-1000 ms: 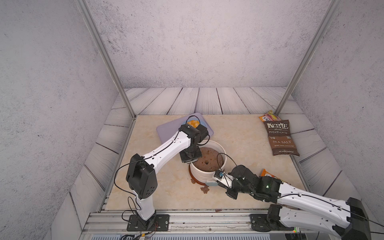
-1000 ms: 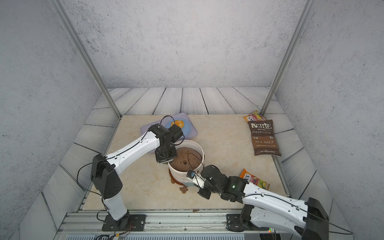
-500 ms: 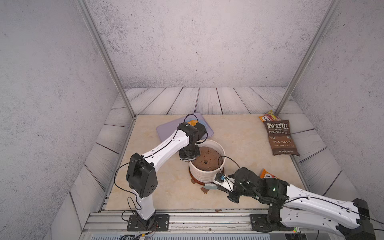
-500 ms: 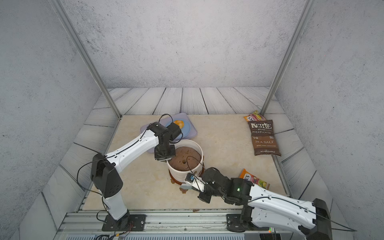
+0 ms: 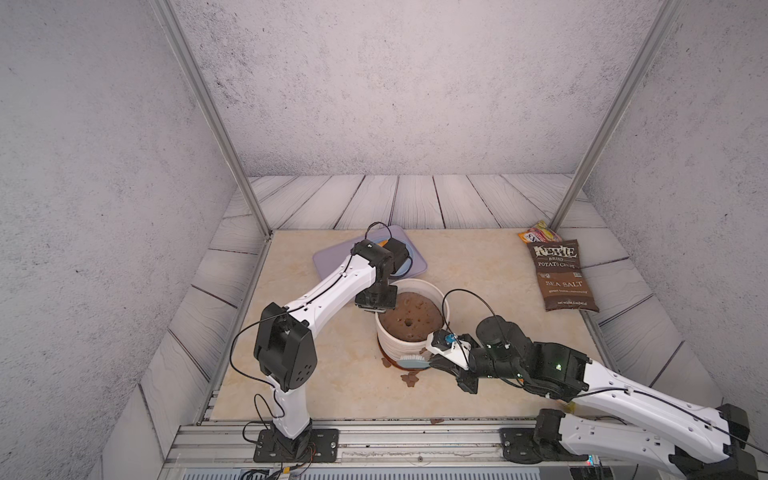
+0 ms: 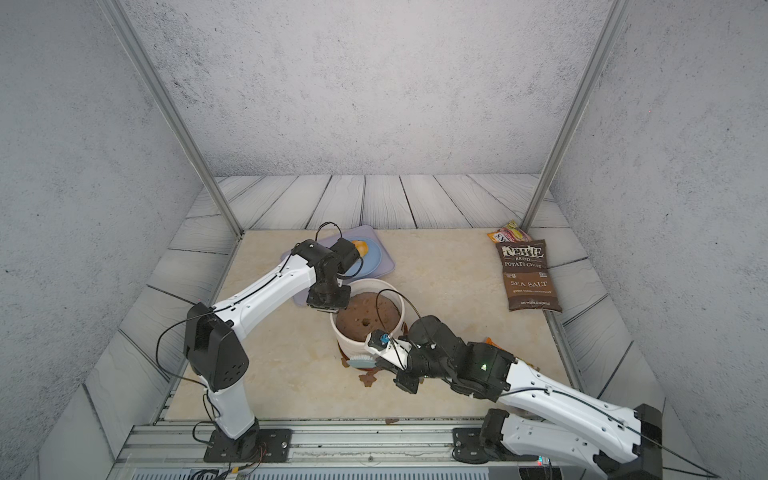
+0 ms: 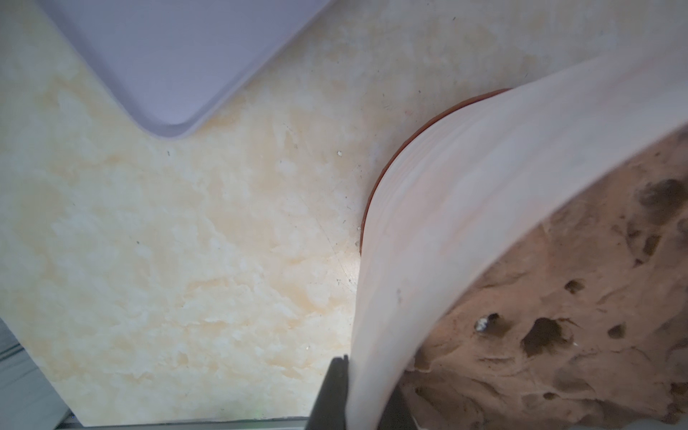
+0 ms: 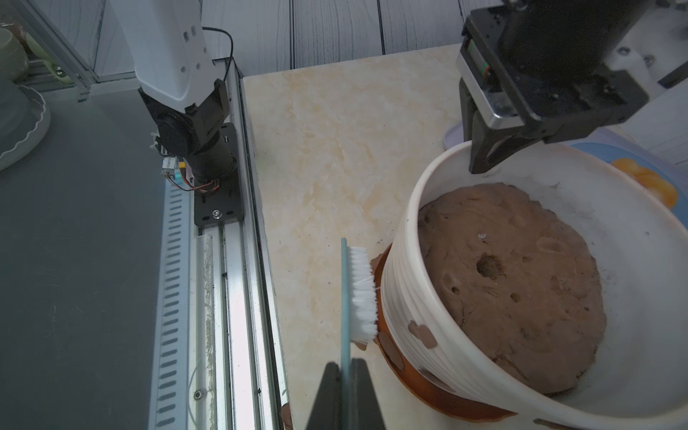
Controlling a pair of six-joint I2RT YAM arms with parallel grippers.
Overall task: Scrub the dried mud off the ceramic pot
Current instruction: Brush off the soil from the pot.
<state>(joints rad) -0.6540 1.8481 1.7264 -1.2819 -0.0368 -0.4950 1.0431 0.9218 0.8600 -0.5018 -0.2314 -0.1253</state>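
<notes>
Holding brush just off ceramic pot wall, left gripper clamping rim

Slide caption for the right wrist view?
Right gripper holds a white-bristled brush near the mud-flecked ceramic pot; left gripper pinches its rim.

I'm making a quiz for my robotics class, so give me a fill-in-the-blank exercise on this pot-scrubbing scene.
The left gripper is shut on the ceramic pot's ____.
The right gripper holds a ____ whose white bristles face the pot's wall.
The pot stands on a rust-brown ____.
Missing: rim, brush, saucer.
</notes>
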